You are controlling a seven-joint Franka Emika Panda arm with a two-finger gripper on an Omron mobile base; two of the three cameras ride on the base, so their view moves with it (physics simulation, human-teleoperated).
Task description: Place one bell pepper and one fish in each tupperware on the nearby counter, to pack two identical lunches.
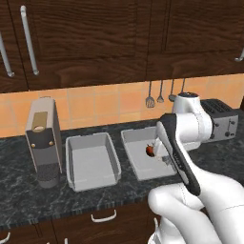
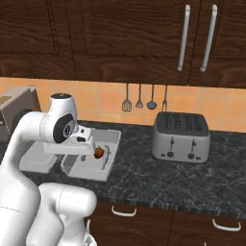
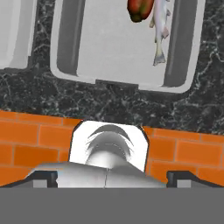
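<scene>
Two light-grey tupperware stand side by side on the black marbled counter point(image 1: 28, 195). The left tupperware point(image 1: 90, 162) is empty inside. The right tupperware point(image 1: 138, 159) holds a red-green bell pepper point(image 1: 150, 151) and a silvery fish point(image 2: 106, 156). From the hand view, the bell pepper point(image 3: 139, 8) lies near the middle of that tupperware point(image 3: 118, 48) and the fish along its right side. My gripper point(image 2: 90, 144) hovers just above this tray, open, with nothing between its fingers. In the hand view my gripper point(image 3: 113, 177) has its fingertips point(image 3: 43, 177) spread wide.
A silver toaster point(image 2: 181, 137) stands on the counter to the right. A tall beige-and-brown appliance point(image 1: 43, 140) stands left of the trays. Utensils point(image 2: 144, 98) hang on the orange tiled wall, under dark wood cabinets point(image 1: 95, 38). Drawers with white handles point(image 2: 124, 211) run below the counter.
</scene>
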